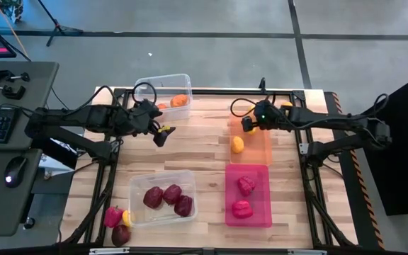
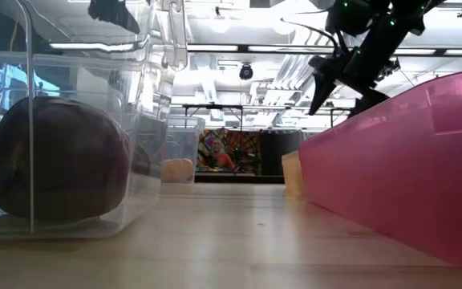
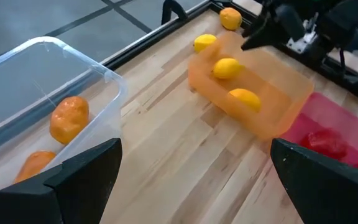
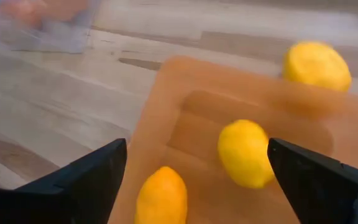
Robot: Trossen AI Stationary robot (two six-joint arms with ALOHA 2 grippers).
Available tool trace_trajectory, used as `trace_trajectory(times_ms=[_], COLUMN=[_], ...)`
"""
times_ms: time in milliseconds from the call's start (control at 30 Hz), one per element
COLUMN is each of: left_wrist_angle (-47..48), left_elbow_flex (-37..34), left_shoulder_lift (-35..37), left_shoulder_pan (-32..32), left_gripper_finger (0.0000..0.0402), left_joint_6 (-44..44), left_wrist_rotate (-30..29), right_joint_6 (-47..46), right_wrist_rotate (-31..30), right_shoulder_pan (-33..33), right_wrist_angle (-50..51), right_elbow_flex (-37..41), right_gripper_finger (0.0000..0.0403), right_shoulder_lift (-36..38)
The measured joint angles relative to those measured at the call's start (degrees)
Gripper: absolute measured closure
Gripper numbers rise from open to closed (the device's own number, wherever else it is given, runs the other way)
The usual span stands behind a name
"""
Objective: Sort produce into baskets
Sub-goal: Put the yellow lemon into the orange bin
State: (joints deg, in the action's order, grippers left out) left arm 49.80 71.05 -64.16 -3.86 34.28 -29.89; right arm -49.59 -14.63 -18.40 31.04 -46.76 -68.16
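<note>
High view: right tool apart over orange bin w/ lemons; left tool apart.

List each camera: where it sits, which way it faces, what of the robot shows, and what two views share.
High: overhead, facing straight down; both arms, left tool and right tool over the table.
Low: table height, facing level across; pink bin close, one arm above.
Left wrist: looks past its open fingers at the orange bin.
Right wrist: looks past its open fingers into the orange bin.
Shared: both wrist views show the yellow pieces in it.
</note>
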Motion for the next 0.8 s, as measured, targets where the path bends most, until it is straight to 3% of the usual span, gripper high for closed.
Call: trace_trajectory(times_ms=[200, 400, 567, 800], left_wrist_angle=[-0.1, -0.1, 0.0, 0.0], left_elbow_flex=[0.0, 0.0, 0.0, 0.0], left_shoulder_lift=[0.0, 0.0, 0.0, 0.0], left_shoulder_pan=[1.6, 3.3, 3.9, 3.7], left_gripper_finger=[0.0003, 0.0003, 0.0003, 0.0003], left_joint_6=[-2.0, -3.5, -1.3, 1.5], left_wrist_rotate=[1.1, 1.3, 1.3, 2.7], right_joint_6=[1.4, 11.2, 17.7, 25.6], right_wrist_rotate=[-1.8, 2.4, 11.9, 18.6], right_shoulder_pan=[-6.5, -17.5, -25.1, -31.2], right_wrist_angle=[5.2, 17.2, 17.7, 20.4], right_elbow_flex=[-6.0, -16.6, -21.8, -24.8], right_gripper_finger=[0.0029, 0.0029, 0.0029, 0.0029], right_shoulder_lift=[-1.4, -11.8, -21.7, -31.3])
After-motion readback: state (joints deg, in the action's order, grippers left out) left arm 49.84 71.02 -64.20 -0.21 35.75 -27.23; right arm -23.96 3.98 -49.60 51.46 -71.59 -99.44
